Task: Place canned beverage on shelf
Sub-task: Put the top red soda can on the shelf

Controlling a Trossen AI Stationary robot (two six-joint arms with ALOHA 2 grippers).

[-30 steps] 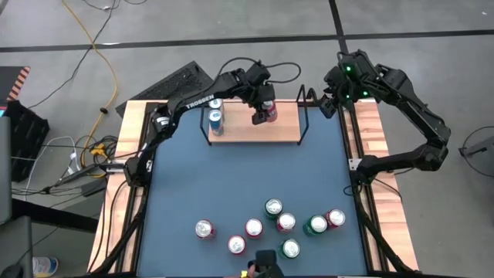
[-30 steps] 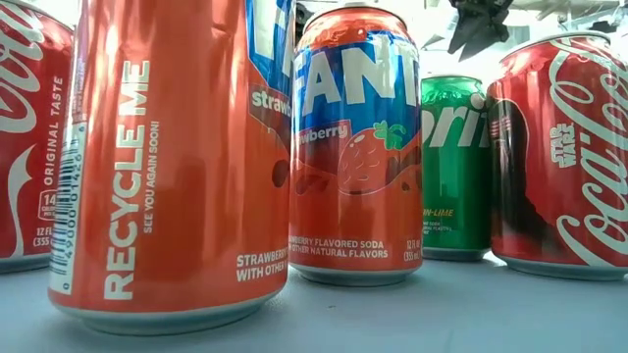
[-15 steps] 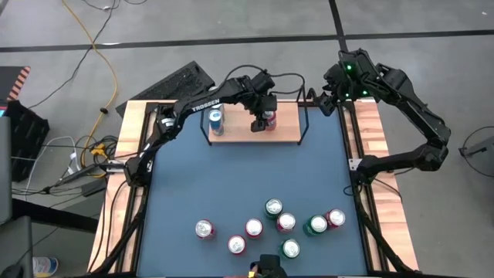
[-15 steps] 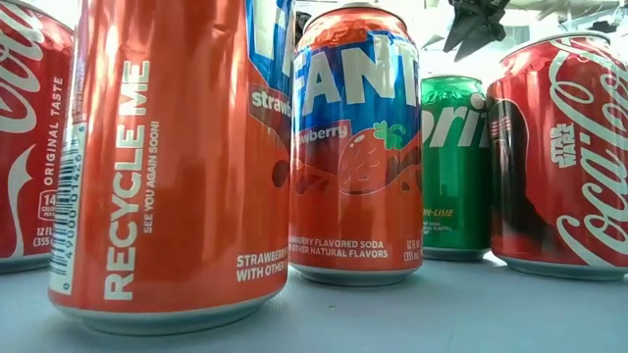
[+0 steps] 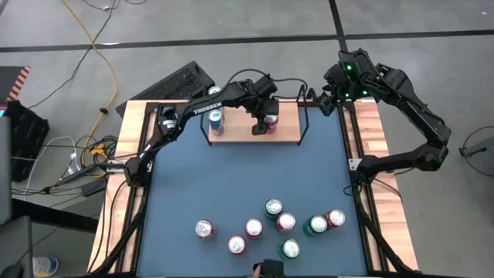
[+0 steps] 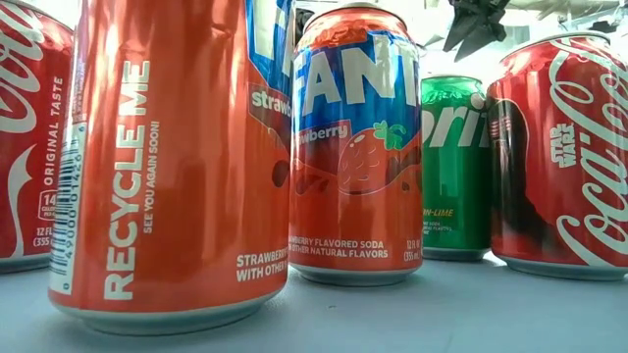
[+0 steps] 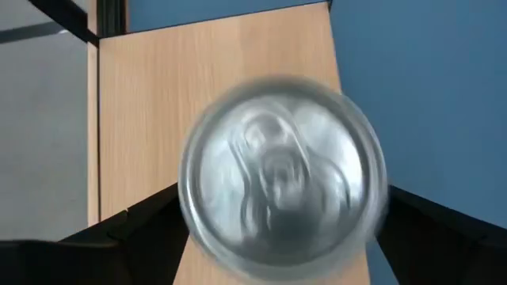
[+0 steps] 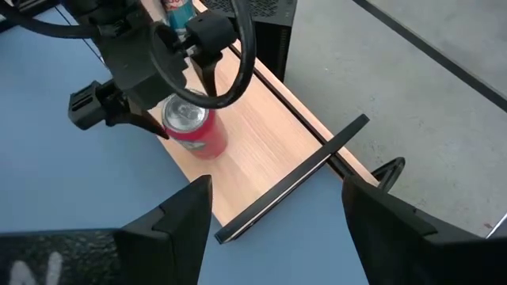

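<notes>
A red can stands upright on the light-wood shelf, near its middle, resting on its base. My left gripper reaches over the shelf from the far left. It is open, slanting down, with one finger on each side of the can's silver top. A blue can stands at the shelf's left end. My right gripper is open and holds nothing; it hovers above the table's far right corner, beside the shelf's right end. My left gripper has its fingers close along two opposite sides of the red can, coming from above at a slant. Whether they touch the can I cannot tell. The can stands upright with its base on the shelf board.
Black wire frames stand at both shelf ends. Several loose cans stand in a group near the table's front edge, filling the low view: a strawberry Fanta, a Sprite, a Coca-Cola. Bare blue table lies between.
My left gripper has come down over the shelf with the red can and rolled a little about its own line. The can, carried above the board a second ago, now stands upright on the shelf. My right arm has kept still.
</notes>
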